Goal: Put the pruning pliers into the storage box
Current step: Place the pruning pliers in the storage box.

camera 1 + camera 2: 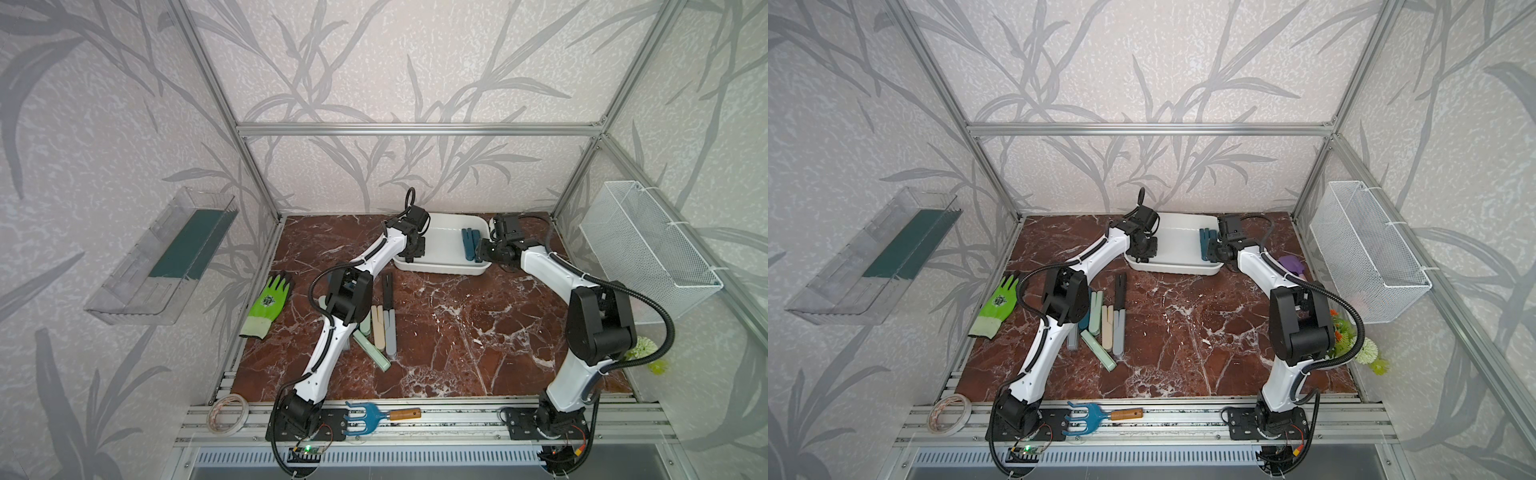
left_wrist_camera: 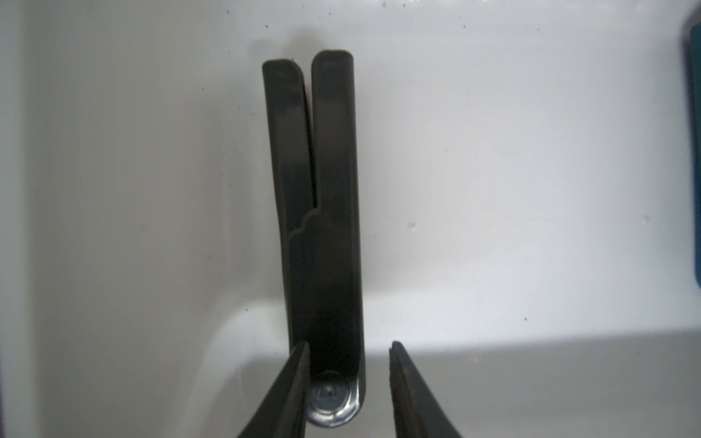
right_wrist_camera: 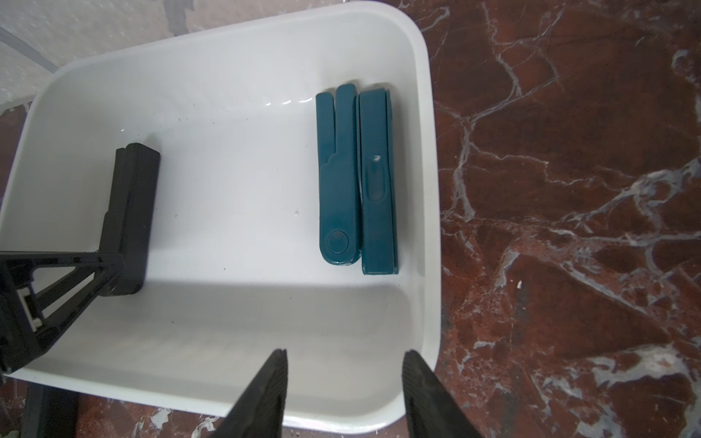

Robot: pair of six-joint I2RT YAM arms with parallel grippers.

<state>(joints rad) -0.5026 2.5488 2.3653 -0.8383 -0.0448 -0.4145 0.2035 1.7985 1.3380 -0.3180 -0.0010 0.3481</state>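
Left tool (image 2: 349,346) straddles the pivot end of a matte black pruning pliers (image 2: 322,227) inside the storage box (image 3: 428,159). Its fingers are narrowly parted: one finger (image 2: 290,390) lies against the pliers' edge and the other stands clear of it. Only the left wrist view shows that gap, along with the shiny metal rivet (image 2: 332,398) at the pivot; in both top views the wrist covers it. Right tool (image 3: 345,353) hangs empty, fingers wide apart, over the box's glossy white rolled rim. Its wrist view gives the clear look at two smooth dark teal pliers (image 3: 341,197) lying flat, side by side and touching, just ahead of its tips by the box's right side wall. A top view adds what neither wrist camera catches: more slim bar-shaped pliers (image 1: 380,328) in beige, grey, mint and black on the veined red-brown marble counter (image 1: 457,332), on the near side of the left tool and beside its arm. A purple spatula (image 1: 1291,264) beside the right arm shows in a top view.
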